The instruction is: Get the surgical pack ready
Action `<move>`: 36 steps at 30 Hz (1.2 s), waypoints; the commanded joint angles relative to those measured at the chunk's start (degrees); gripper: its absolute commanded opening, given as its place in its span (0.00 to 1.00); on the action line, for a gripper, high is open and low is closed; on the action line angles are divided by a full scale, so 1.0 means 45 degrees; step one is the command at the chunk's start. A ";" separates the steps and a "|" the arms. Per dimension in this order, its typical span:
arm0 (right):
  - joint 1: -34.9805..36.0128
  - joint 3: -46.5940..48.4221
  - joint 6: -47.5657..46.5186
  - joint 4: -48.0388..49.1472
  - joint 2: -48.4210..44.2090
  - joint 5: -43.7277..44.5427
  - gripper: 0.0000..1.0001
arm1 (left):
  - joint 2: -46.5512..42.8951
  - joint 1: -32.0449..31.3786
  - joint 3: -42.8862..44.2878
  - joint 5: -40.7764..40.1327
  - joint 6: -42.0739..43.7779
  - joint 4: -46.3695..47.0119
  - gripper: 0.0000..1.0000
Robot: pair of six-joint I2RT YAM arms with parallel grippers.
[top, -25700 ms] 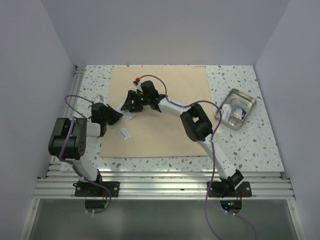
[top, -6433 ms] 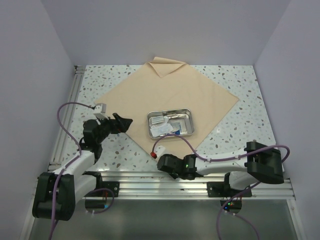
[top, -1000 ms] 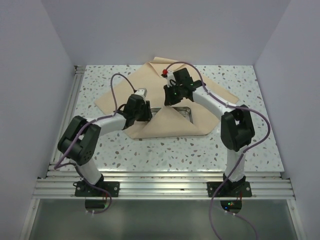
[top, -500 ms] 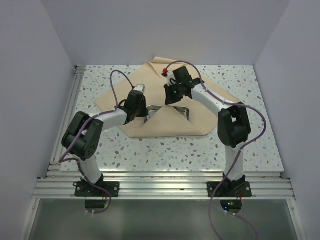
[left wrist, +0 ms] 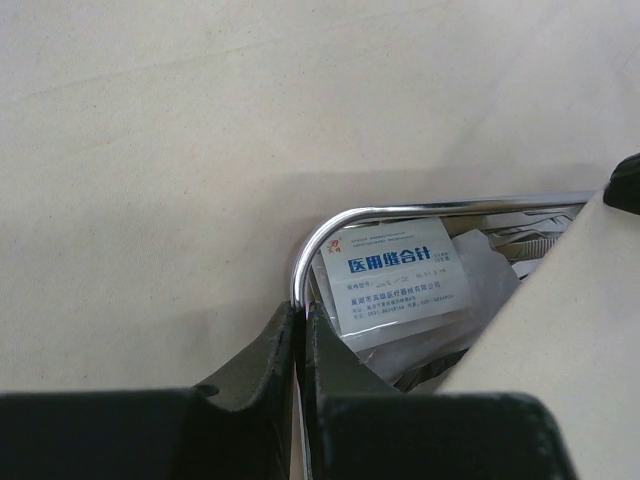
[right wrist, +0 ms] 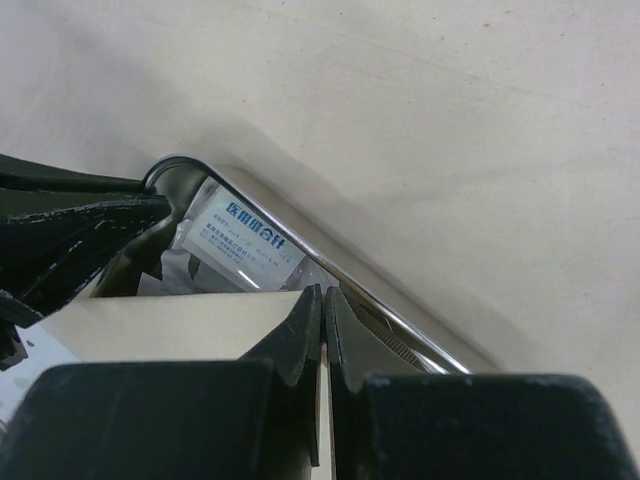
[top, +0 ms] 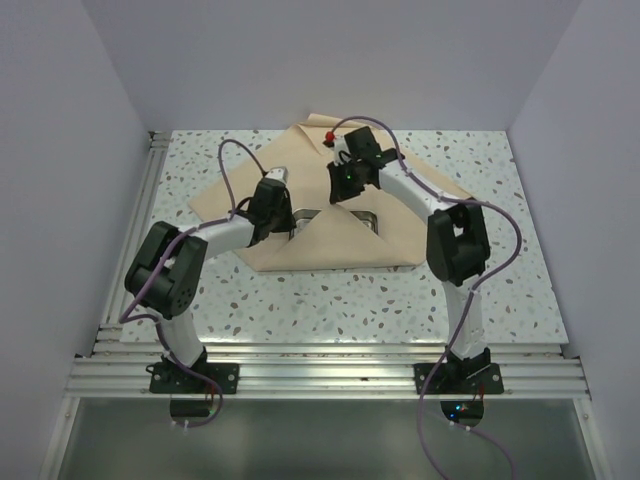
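Note:
The beige wrap sheet (top: 425, 210) lies spread on the speckled table, and its near corner is folded up as a triangular flap (top: 335, 243) over the steel tray (top: 373, 219). My right gripper (top: 338, 198) is shut on the flap's tip (right wrist: 180, 325), just above the tray's far rim (right wrist: 340, 270). My left gripper (top: 287, 224) is shut on the tray's left corner rim (left wrist: 335, 218). A white sachet with blue print (left wrist: 400, 275) lies inside the tray beside that corner. A thin steel tool (right wrist: 405, 348) shows under the right jaw. The flap hides most of the tray.
The wrap's far corner is folded back on itself (top: 330, 128) near the back wall. Aluminium rails run along the left edge (top: 145, 200) and the near edge (top: 320, 375) of the table. The left gripper's fingers (right wrist: 70, 225) sit close to the right gripper.
The left gripper has closed on the tray's corner rim. The right gripper has closed on the flap's tip and lifted it.

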 commanded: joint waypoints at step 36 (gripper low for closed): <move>-0.0782 0.3841 0.0105 0.0080 0.3330 -0.0929 0.00 | -0.3351 0.4142 -0.1517 0.0150 -0.0486 -0.0801 0.58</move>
